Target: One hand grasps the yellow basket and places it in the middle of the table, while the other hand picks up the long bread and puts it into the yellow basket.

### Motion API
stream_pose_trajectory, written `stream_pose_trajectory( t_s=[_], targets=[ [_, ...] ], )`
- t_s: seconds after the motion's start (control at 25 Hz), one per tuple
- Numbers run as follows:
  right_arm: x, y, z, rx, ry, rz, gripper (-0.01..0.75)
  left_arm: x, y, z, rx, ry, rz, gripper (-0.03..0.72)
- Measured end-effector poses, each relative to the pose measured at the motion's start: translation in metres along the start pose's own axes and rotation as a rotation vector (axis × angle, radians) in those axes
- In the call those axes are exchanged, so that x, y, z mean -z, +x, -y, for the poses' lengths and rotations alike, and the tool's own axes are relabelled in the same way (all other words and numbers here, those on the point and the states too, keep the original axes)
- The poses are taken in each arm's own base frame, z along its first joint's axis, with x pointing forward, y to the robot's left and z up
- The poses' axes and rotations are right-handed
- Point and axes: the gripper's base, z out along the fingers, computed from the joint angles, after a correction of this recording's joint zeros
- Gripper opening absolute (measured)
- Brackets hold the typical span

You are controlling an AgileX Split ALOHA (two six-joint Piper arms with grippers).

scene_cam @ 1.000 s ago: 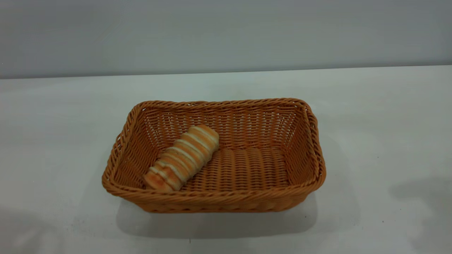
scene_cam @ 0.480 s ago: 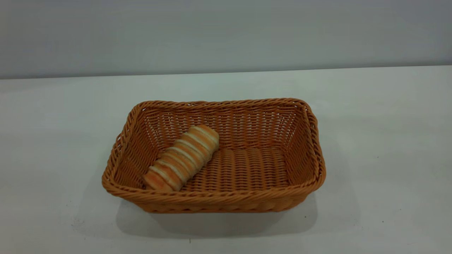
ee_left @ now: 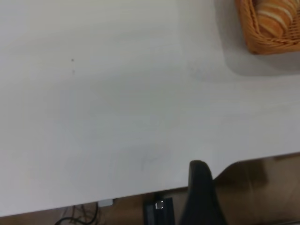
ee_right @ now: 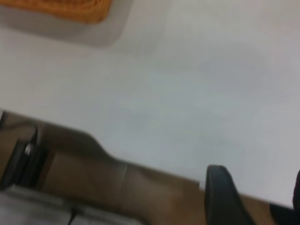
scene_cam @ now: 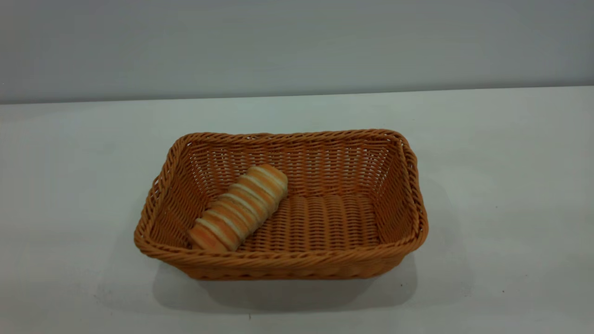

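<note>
Both pincers hang off the table (scene_cam: 487, 153) edge, well apart from the yellow basket (scene_cam: 283, 264).

The yellow basket (scene_cam: 297, 264) is coarse woven wicker with a braided rim, the long bread (scene_cam: 239, 208) looks ridged and baked-glossy, and the table (scene_cam: 501, 153) is smooth, matt white.

Left end effector (ee_left: 200, 197): one rounded black finger visible. Right end effector (ee_right: 262, 199): two dark, smooth fingers.
</note>
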Motion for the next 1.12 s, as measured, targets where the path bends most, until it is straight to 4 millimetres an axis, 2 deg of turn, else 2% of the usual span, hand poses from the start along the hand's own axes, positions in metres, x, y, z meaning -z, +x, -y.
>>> stream_pose_trajectory(
  t_s=[0.12, 0.32, 1.12],
  targets=[
    [0.004, 0.016, 0.0, 0.043, 0.044, 0.085, 0.403, -0.008, 0.011, 0.001, 0.005, 0.005, -0.002, 0.578],
    [0.014, 0.028, -0.001, 0.067, 0.086, 0.198, 0.403, -0.006, 0.017, 0.002, 0.002, 0.003, 0.048, 0.578],
    [0.015, 0.029, -0.001, 0.071, 0.093, 0.209, 0.401, -0.005, 0.018, 0.003, 0.003, 0.009, 0.057, 0.577]
  ],
)
